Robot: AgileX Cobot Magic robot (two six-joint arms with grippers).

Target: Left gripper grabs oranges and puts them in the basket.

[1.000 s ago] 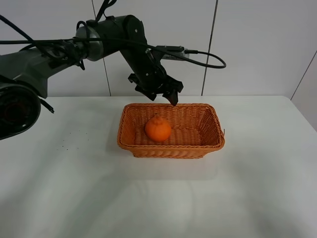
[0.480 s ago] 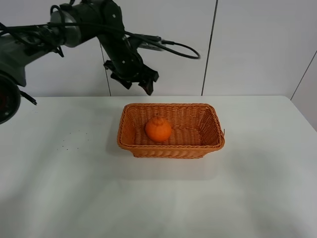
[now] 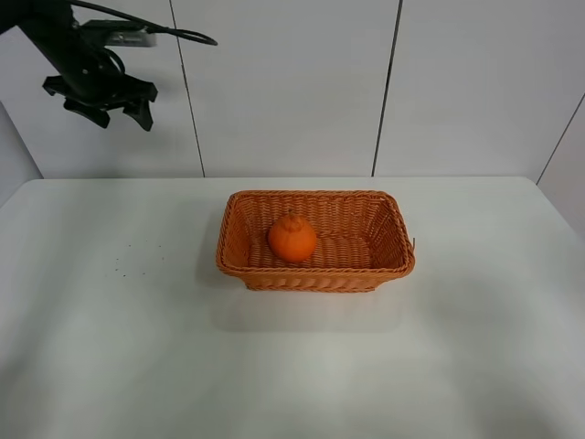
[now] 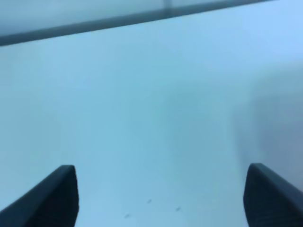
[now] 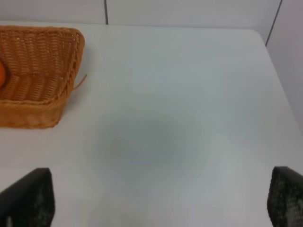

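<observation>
1. Hanging high above the tabletop, the left claw is spread wide and grips nothing.
2. The orange sits inside the basket, well apart from the claw, below it and to its right.
3. The placing looks done, so no reach seems needed.

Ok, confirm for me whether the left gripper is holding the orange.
No: the orange lies inside the basket, while the left gripper hangs open and empty, high and well off to the left.
</observation>
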